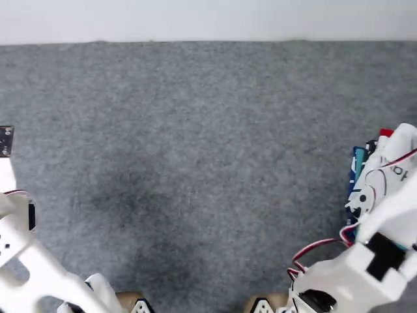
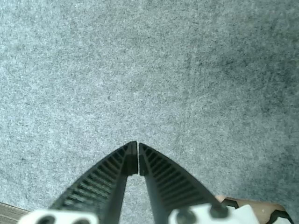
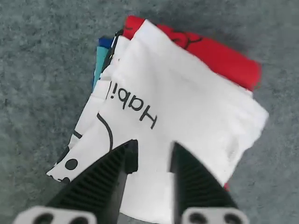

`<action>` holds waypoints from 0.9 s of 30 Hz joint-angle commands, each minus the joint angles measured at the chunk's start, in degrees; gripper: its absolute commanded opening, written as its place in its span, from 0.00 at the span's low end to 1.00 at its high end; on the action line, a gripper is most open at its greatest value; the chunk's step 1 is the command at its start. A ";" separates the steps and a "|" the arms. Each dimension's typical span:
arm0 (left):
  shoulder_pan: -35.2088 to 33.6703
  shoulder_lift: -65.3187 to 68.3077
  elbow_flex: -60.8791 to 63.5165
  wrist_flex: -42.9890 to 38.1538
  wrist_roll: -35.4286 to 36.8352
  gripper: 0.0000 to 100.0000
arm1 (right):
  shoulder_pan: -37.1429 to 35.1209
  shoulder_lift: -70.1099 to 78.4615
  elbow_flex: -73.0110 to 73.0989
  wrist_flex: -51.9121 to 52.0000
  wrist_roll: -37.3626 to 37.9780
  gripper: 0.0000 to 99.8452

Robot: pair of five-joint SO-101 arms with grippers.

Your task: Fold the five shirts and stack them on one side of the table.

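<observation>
Several folded shirts lay in one stack (image 1: 381,163) at the right edge of the grey felt-covered table (image 1: 195,130), partly under the white right arm (image 1: 371,261) in the high view. On top sat a white folded shirt with black print (image 3: 187,102). Beneath it showed a red shirt (image 3: 224,58) and, on the opposite side, the edges of a teal shirt (image 3: 98,70) and a blue shirt (image 3: 105,43). The black ribbed right gripper (image 3: 153,147) hung over the white shirt with its jaws apart and nothing between them; whether the tips touched the cloth could not be told. The white left arm (image 1: 26,261) stood at the table's near left corner, well apart from the stack. The left gripper (image 2: 138,149) pointed down at bare grey felt, its jaws brought together at the tips and gripping nothing.
</observation>
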 commanded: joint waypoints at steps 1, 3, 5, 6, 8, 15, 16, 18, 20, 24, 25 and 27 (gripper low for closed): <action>0.00 -1.23 -0.13 -0.35 -0.35 0.01 | -1.54 3.12 -2.37 0.48 -0.70 0.06; 0.00 -1.05 -0.04 -0.35 -0.35 0.01 | -2.77 7.16 -2.37 0.48 -0.70 0.05; 0.00 -1.23 1.01 -0.35 -0.35 0.01 | -4.26 11.91 -2.37 0.13 -0.70 0.01; 0.00 -1.32 1.54 -0.35 -0.35 0.01 | -4.97 14.55 -2.37 0.13 -0.79 0.01; 0.00 -1.32 2.42 -0.35 -0.35 0.01 | -6.46 19.30 -2.37 0.22 -1.32 0.01; 0.00 -1.32 2.24 -0.44 -0.35 0.01 | -9.80 24.57 -3.25 0.13 -5.45 0.01; 0.00 -1.32 2.24 -0.44 -0.35 0.01 | -9.80 23.60 -4.13 0.40 -5.45 0.01; 0.00 -1.32 2.24 -0.44 -0.35 0.01 | -9.36 21.23 -7.12 0.66 -5.27 0.01; 0.00 -1.32 2.33 -0.62 -0.35 0.01 | -8.57 18.59 -10.11 0.13 -5.19 0.01; 0.00 -1.32 2.59 -0.70 -0.35 0.01 | -7.25 17.19 -14.15 -4.79 -5.10 0.01; 0.00 -1.32 2.59 -0.70 -0.35 0.01 | -6.90 17.63 -14.07 -7.16 -5.10 0.01; 0.00 -1.32 2.59 -0.70 -0.35 0.01 | -6.46 19.82 -14.07 -11.47 -5.10 0.01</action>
